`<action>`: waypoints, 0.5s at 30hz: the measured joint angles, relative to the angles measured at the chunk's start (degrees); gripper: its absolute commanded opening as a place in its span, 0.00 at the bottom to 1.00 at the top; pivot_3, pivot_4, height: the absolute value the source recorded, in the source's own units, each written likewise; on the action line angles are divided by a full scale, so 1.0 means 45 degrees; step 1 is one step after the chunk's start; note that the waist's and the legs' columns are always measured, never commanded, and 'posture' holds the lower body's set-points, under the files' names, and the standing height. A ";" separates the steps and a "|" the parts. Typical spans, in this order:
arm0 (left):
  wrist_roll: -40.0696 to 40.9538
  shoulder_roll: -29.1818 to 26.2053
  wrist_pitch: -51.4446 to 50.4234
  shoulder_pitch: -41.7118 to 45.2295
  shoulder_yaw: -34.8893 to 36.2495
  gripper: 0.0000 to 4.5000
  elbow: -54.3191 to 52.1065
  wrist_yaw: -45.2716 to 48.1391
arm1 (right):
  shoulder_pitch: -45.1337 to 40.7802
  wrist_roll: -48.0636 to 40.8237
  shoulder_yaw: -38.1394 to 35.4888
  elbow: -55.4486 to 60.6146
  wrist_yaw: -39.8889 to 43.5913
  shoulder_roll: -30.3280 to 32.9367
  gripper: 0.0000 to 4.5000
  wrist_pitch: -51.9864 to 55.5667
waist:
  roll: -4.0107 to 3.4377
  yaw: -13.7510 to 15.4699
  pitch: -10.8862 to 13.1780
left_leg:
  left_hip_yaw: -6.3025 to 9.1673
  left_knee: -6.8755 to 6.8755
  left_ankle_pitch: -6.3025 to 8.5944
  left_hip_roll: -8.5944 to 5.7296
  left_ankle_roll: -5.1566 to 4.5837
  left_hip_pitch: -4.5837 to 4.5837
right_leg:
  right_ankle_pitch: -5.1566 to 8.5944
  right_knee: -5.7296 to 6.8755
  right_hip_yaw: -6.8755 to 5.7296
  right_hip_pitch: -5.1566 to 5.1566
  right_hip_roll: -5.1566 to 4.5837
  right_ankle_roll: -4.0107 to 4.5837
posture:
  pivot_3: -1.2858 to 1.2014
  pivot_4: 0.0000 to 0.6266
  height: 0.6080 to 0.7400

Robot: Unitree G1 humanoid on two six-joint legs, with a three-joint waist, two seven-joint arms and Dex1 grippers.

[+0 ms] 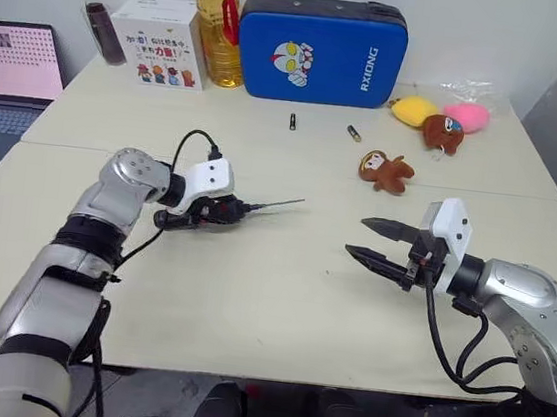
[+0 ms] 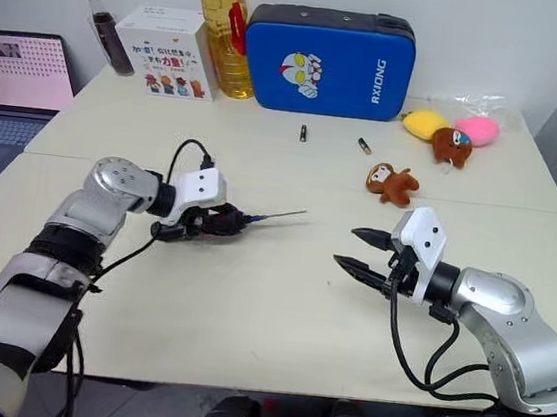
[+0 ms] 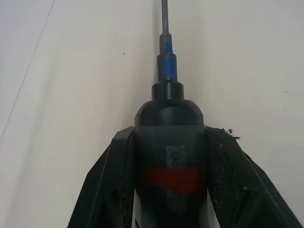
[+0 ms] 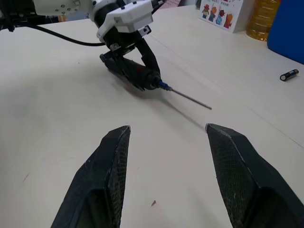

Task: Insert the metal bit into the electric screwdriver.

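At the far left a laptop is cut off by the frame edge, with a dark bottle, a white box and an oil bottle along the back of the bench. The left pincer is clenched on the electric screwdriver, whose body is largely hidden by the fingers. The metal bit sits in its tip, pointing right, seemingly just above the bench. Behind stand a blue case and two small dark cylinders. Plush toys lie further right. The right pincer hangs released and empty, well apart from the bit.
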State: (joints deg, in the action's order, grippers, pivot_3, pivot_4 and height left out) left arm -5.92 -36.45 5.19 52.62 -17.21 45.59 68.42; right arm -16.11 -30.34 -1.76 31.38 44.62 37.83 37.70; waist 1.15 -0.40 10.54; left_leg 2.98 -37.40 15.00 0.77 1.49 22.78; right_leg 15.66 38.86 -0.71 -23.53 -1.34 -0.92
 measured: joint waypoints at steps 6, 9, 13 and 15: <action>-0.0434 0.0791 0.1643 0.0387 -0.0002 0.56 0.1669 -0.0890 | 0.0305 0.0234 0.0083 -0.0042 -0.0240 0.0001 0.60 -0.0164 | -0.0001 0.0217 -0.0001 | 0.0018 -0.0101 0.0004 -0.0012 -0.0004 0.0018 | -0.0002 0.0023 -0.0017 0.0029 -0.0016 -0.0004 | 0.52 0.24 1.00; -0.0316 0.0915 0.1859 0.0388 0.0185 0.69 0.1935 -0.0814 | 0.0354 0.0330 0.0083 -0.0104 -0.0270 0.0000 0.60 -0.0223 | 0.0002 0.0179 0.0001 | 0.0014 -0.0111 0.0004 -0.0013 -0.0004 0.0018 | -0.0006 0.0024 -0.0010 0.0030 -0.0014 -0.0010 | 0.52 0.24 1.00; -0.0133 0.0585 0.1944 0.0366 0.0440 0.87 0.1813 -0.0296 | 0.0365 0.0363 0.0082 -0.0551 -0.0280 -0.0018 0.60 -0.0264 | 0.0008 0.0056 0.0004 | 0.0018 -0.0105 0.0005 -0.0003 -0.0005 0.0022 | -0.0006 0.0023 -0.0013 0.0025 -0.0005 -0.0009 | 0.52 0.24 1.00; 0.0176 0.0096 0.1701 0.0320 0.0866 0.96 0.1376 -0.0015 | 0.0445 0.0389 0.0081 -0.0714 -0.0255 -0.0018 0.60 -0.0287 | 0.0010 0.0003 0.0006 | 0.0015 -0.0102 0.0005 0.0006 -0.0006 0.0018 | -0.0006 0.0027 -0.0009 0.0021 0.0003 -0.0007 | 0.52 0.24 1.00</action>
State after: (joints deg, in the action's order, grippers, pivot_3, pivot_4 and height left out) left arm -5.13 -36.02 12.85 54.06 -13.31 51.79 68.35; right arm -14.11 -28.59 -1.40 28.17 43.47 37.75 36.41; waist 1.19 -0.39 10.57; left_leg 3.05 -37.86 15.02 0.80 1.47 22.87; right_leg 15.63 38.98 -0.75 -23.44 -1.33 -0.95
